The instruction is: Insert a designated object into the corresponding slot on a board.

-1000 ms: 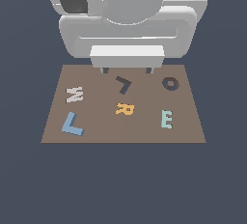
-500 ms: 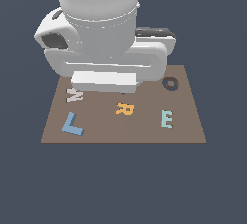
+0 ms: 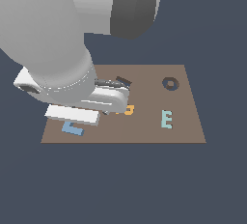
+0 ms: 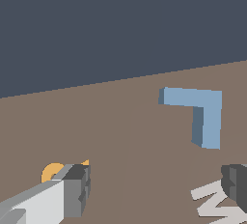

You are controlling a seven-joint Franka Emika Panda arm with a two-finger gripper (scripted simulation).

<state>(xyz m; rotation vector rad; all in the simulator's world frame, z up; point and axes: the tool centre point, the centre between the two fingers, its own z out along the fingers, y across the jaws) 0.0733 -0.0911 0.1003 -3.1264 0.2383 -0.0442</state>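
Note:
The light-blue L block lies flat on the brown board. In the exterior view only part of it shows, under my hand, at the board's front corner on the exterior view's left. My gripper is open and empty above the board. Its dark fingertips stand wide apart, short of the L. The dark L-shaped slot is mostly hidden behind the arm, near the board's far edge.
An orange R sits mid-board and also shows in the wrist view. A pale teal E and a dark O ring lie toward the exterior view's right. A whitish letter lies by one fingertip.
The arm has swung from the board's far side toward the exterior view's left and come down over the blue L. It now hides the whitish letter and most of the dark slot.

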